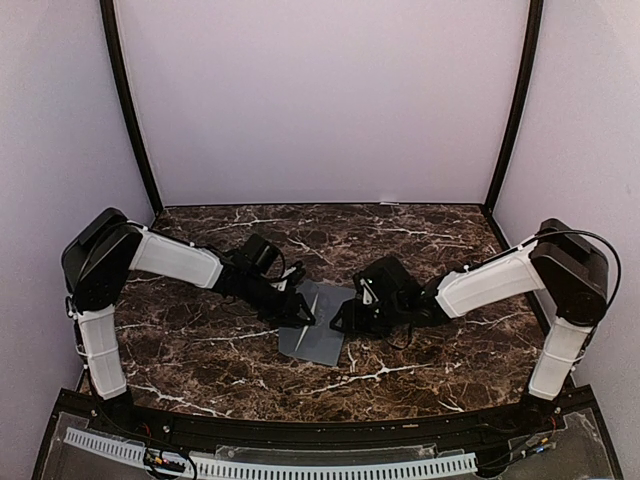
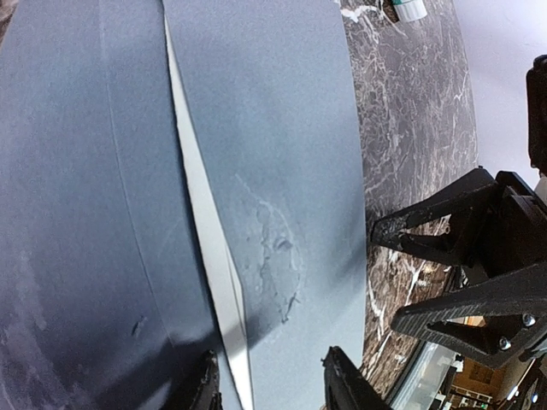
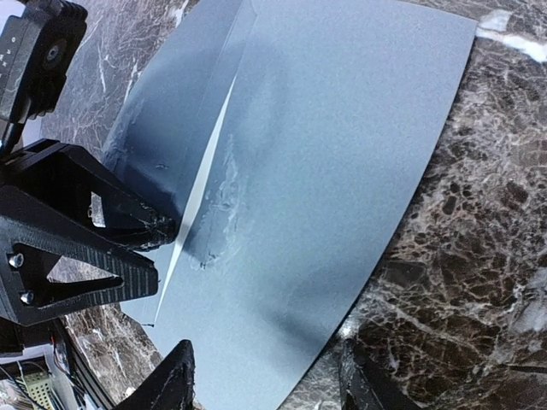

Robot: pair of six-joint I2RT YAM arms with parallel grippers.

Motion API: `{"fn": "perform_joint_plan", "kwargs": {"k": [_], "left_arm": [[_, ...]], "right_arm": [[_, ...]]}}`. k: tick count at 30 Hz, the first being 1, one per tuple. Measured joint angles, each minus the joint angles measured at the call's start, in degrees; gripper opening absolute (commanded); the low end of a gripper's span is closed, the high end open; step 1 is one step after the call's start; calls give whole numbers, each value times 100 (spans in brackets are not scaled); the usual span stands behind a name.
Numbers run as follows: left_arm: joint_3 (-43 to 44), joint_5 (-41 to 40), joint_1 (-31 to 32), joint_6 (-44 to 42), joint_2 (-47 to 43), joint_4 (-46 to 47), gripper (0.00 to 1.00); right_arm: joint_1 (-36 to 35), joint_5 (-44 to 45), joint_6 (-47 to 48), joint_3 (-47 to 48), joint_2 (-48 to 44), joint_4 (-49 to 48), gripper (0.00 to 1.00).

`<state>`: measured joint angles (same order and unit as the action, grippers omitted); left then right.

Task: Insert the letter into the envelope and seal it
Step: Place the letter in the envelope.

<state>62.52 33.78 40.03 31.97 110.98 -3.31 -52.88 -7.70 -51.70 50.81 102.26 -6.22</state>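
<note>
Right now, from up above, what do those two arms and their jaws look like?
Both the left arm and right arm have smooth white shells between bulky black joints. A thin black cable loops over the right shoulder. The jaws are matte black, each finger a pointed, hollowed triangular frame fixed with small silver screws.

A dark brown marble-patterned table (image 1: 420, 240), veined in white, fills the floor of a small enclosed booth. Plain pale lilac panels close it in: a back wall (image 1: 320, 100), a left wall (image 1: 50, 120) and a right wall (image 1: 590, 120). Two thin black posts, the left post (image 1: 128, 110) and the right post (image 1: 515, 110), rise at the rear corners and lean outward toward the top. A black rail (image 1: 300, 430) edges the near side, with a white slotted strip (image 1: 300, 467) just beyond it. Soft, even light falls from above, casting only faint shadows.
</note>
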Motion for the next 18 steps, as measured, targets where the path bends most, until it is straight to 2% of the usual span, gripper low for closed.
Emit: {"fn": "perform_joint_plan", "kwargs": {"k": [6,13,18], "left_arm": [[0,90,4,17,50,127,41],[0,122,13,24,76,243,42],[-2,-286,42,-55,-245,238,52]], "right_arm": [[0,-35,-9,2,107,-149,55],[0,0,-22,76,170,-289,70],[-44,387,199,120,-66,50,85]]}}
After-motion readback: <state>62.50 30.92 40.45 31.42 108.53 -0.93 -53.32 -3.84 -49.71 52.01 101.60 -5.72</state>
